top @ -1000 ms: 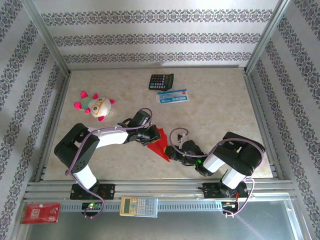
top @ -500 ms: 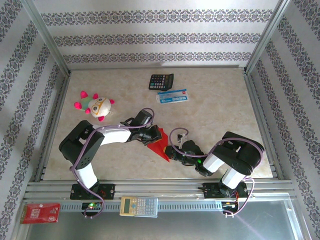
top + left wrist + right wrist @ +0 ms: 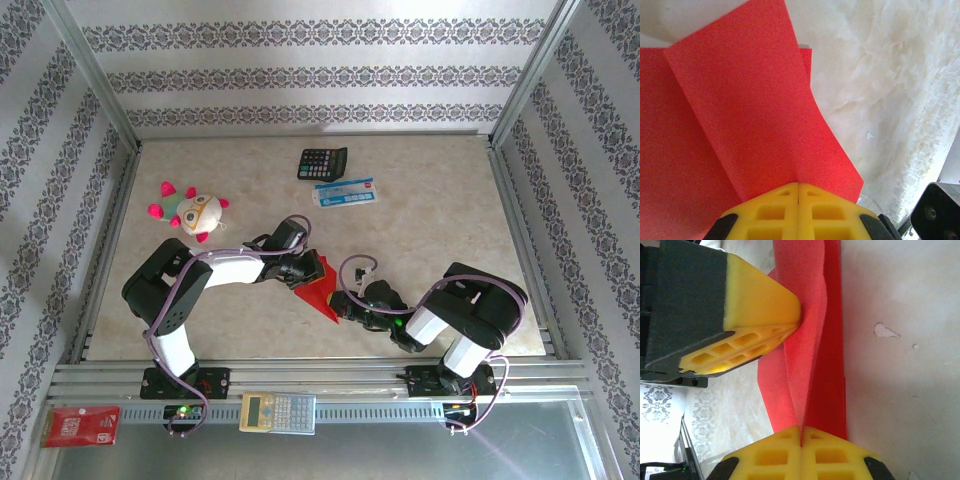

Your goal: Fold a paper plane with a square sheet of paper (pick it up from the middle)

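Note:
The square sheet of paper [image 3: 322, 287] is bright red and creased into a narrow pointed shape with raised flaps, near the table's middle front. My left gripper [image 3: 303, 272] is shut on its left flap. In the left wrist view the yellow fingers [image 3: 830, 210] meet with the red paper [image 3: 750, 110] pinched at their tips, at my left gripper [image 3: 798, 184]. My right gripper [image 3: 345, 306] is shut on the paper's near end. In the right wrist view my right gripper [image 3: 801, 428] pinches the centre crease of the paper [image 3: 810, 340], and the left gripper's fingers [image 3: 760, 305] press on the flap from the left.
A black calculator [image 3: 322, 162] and a blue-and-white packet [image 3: 345, 192] lie at the back. A plush toy [image 3: 192, 211] sits at the left. On the front rail lie a beige calculator [image 3: 278, 411] and a red printed packet [image 3: 80, 425].
The left arm's elbow has shifted slightly to the right. Both grippers and the paper stay where they were.

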